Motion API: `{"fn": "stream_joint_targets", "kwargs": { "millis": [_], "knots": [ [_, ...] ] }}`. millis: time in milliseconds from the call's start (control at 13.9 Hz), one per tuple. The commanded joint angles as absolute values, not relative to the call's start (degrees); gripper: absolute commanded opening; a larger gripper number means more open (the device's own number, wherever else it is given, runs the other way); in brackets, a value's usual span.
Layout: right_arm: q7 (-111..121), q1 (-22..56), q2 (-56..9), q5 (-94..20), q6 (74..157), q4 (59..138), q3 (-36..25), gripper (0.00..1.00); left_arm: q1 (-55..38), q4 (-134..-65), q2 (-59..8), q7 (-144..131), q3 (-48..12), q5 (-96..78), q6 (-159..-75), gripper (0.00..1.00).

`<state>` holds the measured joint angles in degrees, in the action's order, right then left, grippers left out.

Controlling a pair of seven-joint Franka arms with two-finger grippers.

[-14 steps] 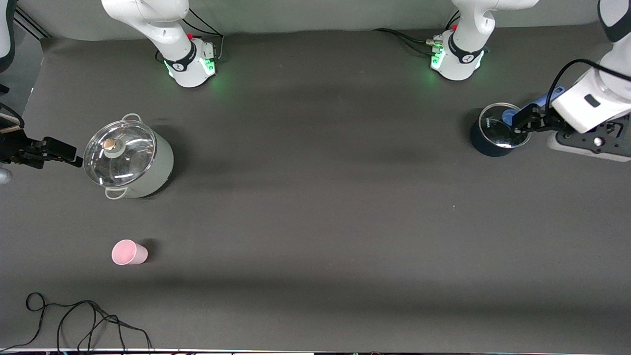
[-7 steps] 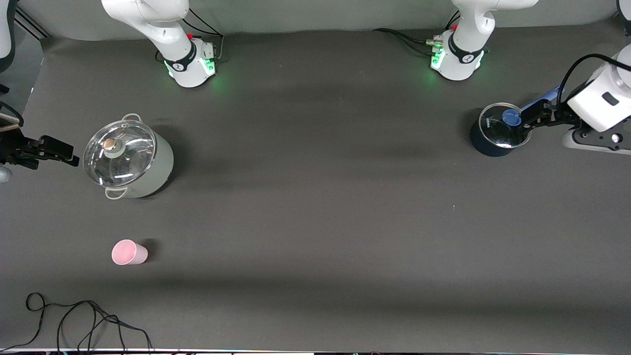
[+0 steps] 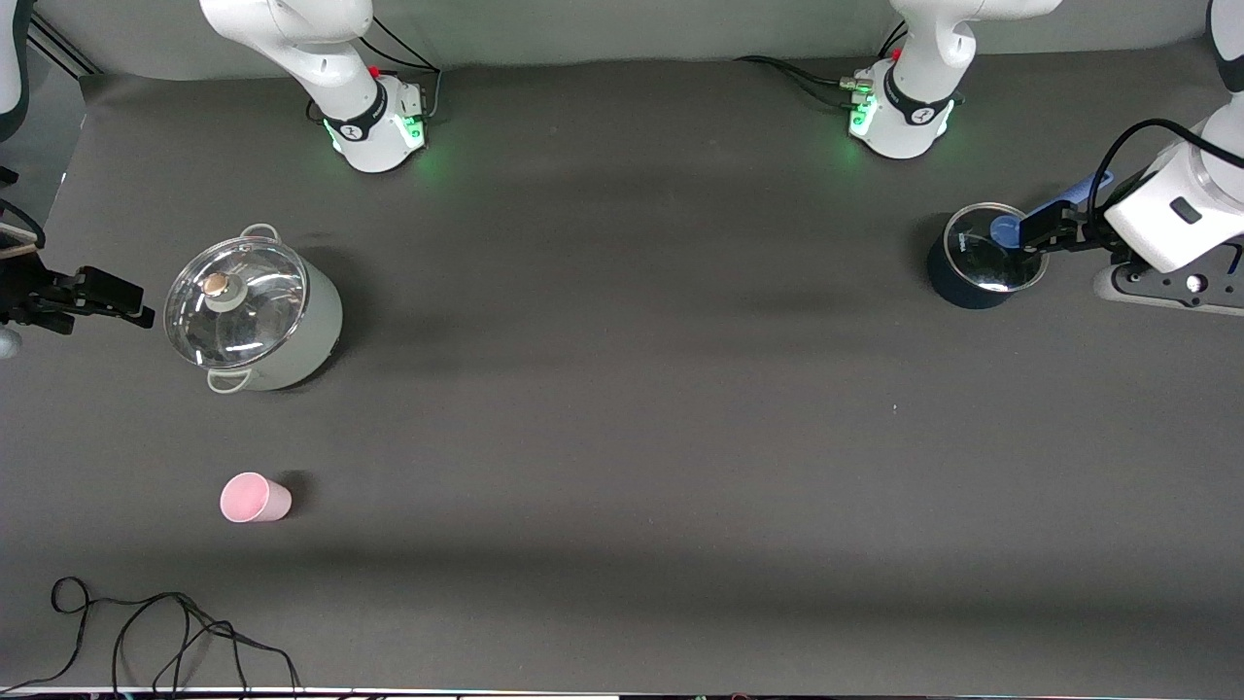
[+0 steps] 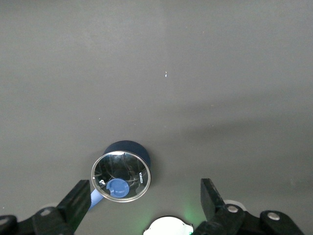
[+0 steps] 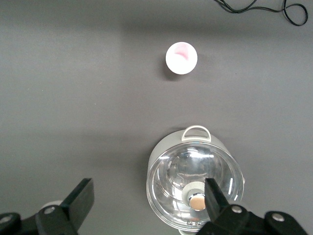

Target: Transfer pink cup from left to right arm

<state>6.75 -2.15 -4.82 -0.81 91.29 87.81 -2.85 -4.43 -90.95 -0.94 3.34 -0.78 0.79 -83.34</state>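
Near the right arm's end stands the cup (image 3: pixel 255 498), upright on the table (image 3: pixel 622 437). My 2 grippers, left (image 3: pixel 1035 236) and right (image 3: pixel 112 299), are spread, empty. Reaching so long, my right may tip it.

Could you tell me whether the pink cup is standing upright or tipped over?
Upright: the cup stands on the table, its round open mouth facing up in the right wrist view.

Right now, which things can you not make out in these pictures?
- Front view: the right tool is cut off by the picture's edge, so only one dark fingertip shows.
- Front view: the left tool covers part of the dark blue pot lid.
- All views: glare on the glass lid hides the grey pot contents.
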Motion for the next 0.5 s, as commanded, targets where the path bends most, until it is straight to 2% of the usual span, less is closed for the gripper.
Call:
{"fn": "stream_joint_targets", "kwargs": {
  "millis": [0, 430],
  "knots": [
    [7.91, -1.76, -4.39, 0.09, 90.62, 87.36, -3.08, 1.00, -4.04, -89.47, -1.67, 3.16, -0.62, 1.14, -81.47, 1.00],
    [7.82, -1.76, -4.48, -0.35, 90.62, 87.01, -3.08, 1.00, -4.22, -90.18, -1.67, 2.99, -0.70, 1.14, -86.30, 1.00]
  ]
}}
